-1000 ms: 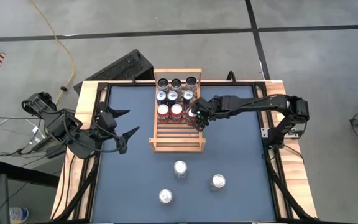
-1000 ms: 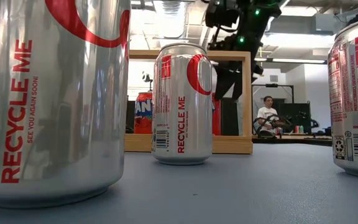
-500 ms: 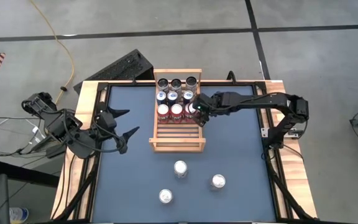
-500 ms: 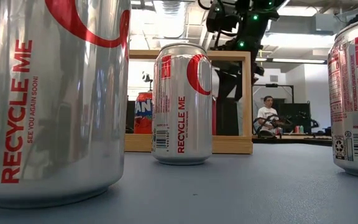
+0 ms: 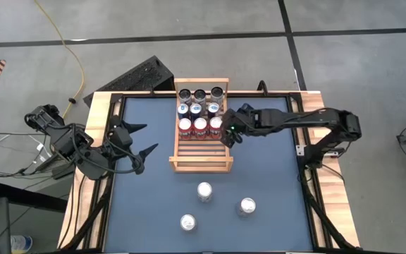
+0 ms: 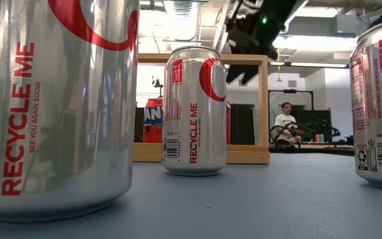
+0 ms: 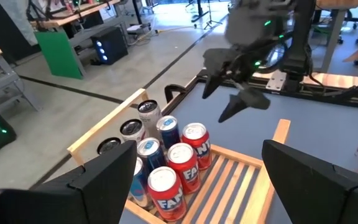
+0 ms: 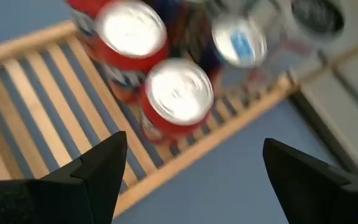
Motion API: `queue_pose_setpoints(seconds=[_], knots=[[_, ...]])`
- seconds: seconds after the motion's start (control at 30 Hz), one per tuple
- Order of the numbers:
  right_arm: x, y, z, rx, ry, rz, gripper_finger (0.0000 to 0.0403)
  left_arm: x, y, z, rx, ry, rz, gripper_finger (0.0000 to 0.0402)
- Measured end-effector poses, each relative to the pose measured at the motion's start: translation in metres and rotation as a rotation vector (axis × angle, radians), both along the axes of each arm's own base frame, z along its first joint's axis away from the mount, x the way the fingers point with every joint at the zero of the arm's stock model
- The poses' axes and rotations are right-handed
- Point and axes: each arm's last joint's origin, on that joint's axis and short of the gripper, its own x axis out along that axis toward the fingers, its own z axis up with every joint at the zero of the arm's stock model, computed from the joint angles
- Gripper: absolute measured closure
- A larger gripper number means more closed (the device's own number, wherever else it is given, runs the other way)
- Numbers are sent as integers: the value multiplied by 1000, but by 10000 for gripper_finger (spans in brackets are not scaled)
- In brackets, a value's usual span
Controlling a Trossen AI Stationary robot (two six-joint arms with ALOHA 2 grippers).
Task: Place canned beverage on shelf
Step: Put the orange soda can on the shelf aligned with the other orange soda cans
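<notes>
- The shelf stands at the far middle of the blue tabletop, its slats running left to right, with a raised rail at the near end and one at the far end.
- Nine cans fill its far half in three rows of three: dark cans farthest, blue cans in the middle, red cans nearest (the near half of the slats is bare).
- The right tool hangs above the shelf's right edge, just beside the rightmost red can; its fingers stand apart and hold nothing.
- In the right wrist view the two dark fingers spread wide over the slats, with red cans below and between them, untouched.
- The left wrist view shows that tool raised clear of the can tops, fingers parted.
- The left tool waits over the left edge of the tabletop, well apart from the shelf, its fingers apart and empty.
- Three silver cans stand upright on the near part of the tabletop: one near the shelf's near rail, one to its right, one nearest of all.
- In the low view these silver cans carry red lettering; a person sits in the room far beyond the tabletop.
</notes>
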Motion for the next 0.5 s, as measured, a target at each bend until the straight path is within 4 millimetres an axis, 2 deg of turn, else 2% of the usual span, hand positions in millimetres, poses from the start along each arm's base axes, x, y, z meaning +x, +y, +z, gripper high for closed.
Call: queue_pose_setpoints(seconds=[0.13, 0.27, 0.5], knots=[[12, 6, 4, -83, -43, 129, 58, 0, 1, 0, 23, -2, 23, 68], [26, 5, -13, -129, 34, 240, 58, 0, 1, 0, 24, -2, 25, 68], [33, 0, -23, -155, 76, 272, 58, 0, 1, 0, 26, 2, 23, 68]])
